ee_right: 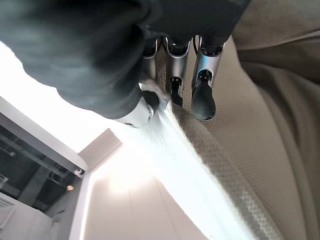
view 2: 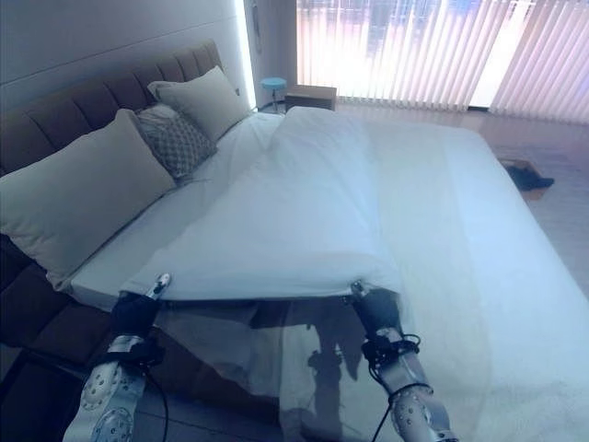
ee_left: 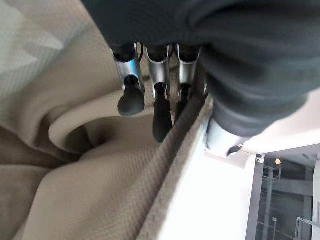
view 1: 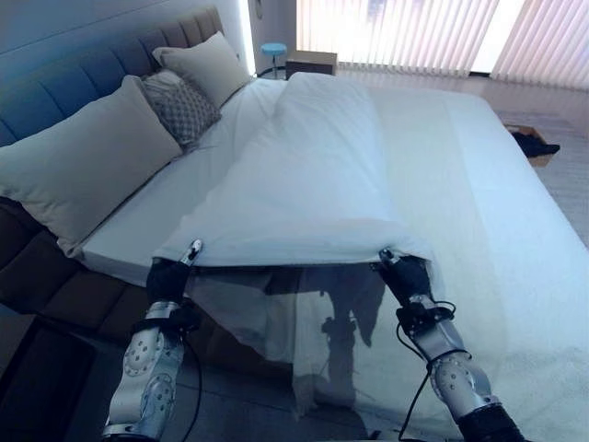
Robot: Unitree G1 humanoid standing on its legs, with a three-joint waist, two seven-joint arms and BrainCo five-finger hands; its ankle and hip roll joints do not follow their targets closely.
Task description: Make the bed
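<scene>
A pale duvet [view 1: 304, 175] of fine waffle-like weave lies across the bed [view 1: 515, 239], its near edge lifted off the mattress in a taut straight line. The left hand [view 1: 170, 272] and the right hand [view 1: 402, 269] each pinch one end of that edge, fingers [ee_left: 160, 107] curled over the cloth against the thumb. Plump pillows [view 1: 83, 166] lean on the padded headboard [view 1: 92, 64].
</scene>
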